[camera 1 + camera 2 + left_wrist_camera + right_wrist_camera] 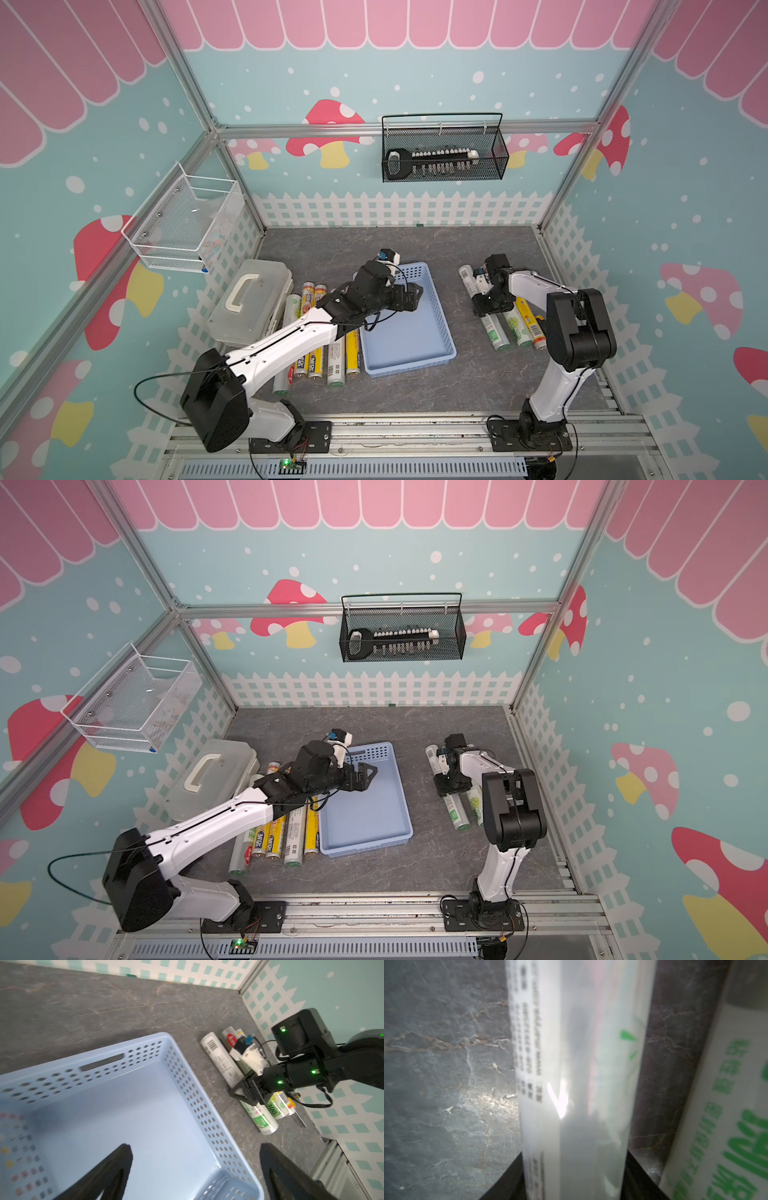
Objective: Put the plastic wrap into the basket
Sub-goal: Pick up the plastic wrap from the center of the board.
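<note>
Right gripper (490,309) points down at the tabletop (446,1084), its jaws narrowed onto a white roll of plastic wrap (571,1064) that lies flat. Both fingers (508,1184) sit against its sides. Just beside the gripped roll, on the gripper's side away from the basket, lies a green-printed roll (726,1115), apart from it, and past that a yellow-labelled roll (534,328). Well off to the gripper's other side sits the light blue basket (407,332). Left gripper (195,1147) hovers over the basket, jaws spread wide. Beyond that arm, further rolls (313,365) lie in a row beside a lidded plastic box (249,303).
</note>
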Robot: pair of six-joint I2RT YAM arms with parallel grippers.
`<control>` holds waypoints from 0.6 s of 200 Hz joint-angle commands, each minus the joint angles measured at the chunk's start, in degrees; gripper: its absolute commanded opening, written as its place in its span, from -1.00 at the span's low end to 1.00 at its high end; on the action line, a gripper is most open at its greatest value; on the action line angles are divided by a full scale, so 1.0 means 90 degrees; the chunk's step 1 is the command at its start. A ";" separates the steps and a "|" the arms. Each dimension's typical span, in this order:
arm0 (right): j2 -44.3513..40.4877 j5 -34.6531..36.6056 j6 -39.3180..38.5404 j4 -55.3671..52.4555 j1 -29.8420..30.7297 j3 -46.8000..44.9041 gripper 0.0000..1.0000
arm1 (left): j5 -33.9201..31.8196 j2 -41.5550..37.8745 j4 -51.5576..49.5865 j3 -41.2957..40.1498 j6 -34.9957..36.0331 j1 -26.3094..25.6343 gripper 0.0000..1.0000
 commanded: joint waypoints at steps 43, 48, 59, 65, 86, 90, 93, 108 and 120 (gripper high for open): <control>-0.0231 -0.0372 0.0139 0.0209 0.0071 -0.0256 0.04 | -0.0226 0.2024 -0.0884 0.1944 -0.0510 -0.0814 0.98; -0.0261 -0.0392 0.0144 0.0221 0.0071 -0.0262 -0.01 | -0.0225 0.2115 -0.0909 0.2025 -0.0551 -0.0848 0.98; -0.0382 -0.0451 0.0186 0.0294 0.0071 -0.0310 -0.08 | -0.0234 0.2259 -0.0952 0.2183 -0.0612 -0.0923 0.98; -0.0464 -0.0489 0.0201 0.0347 0.0069 -0.0361 -0.09 | -0.0267 0.2322 -0.0968 0.2239 -0.0649 -0.0963 0.98; -0.0716 -0.0659 0.0272 0.0406 0.0066 -0.0449 -0.17 | -0.0268 0.2524 -0.0969 0.2402 -0.0781 -0.1115 0.98; -0.0755 -0.0694 0.0288 0.0420 0.0066 -0.0464 -0.18 | -0.0247 0.2563 -0.0967 0.2438 -0.0800 -0.1137 0.98; -0.0786 -0.0697 0.0315 0.0424 0.0069 -0.0487 -0.19 | -0.0229 0.2593 -0.0976 0.2477 -0.0812 -0.1151 0.98; -0.0983 -0.0762 0.0433 0.0452 0.0071 -0.0607 -0.29 | -0.0196 0.2678 -0.0984 0.2552 -0.0899 -0.1194 0.98; -0.1224 -0.0802 0.0549 0.0514 0.0071 -0.0734 -0.36 | -0.0244 0.2672 -0.0984 0.2548 -0.0973 -0.1204 0.98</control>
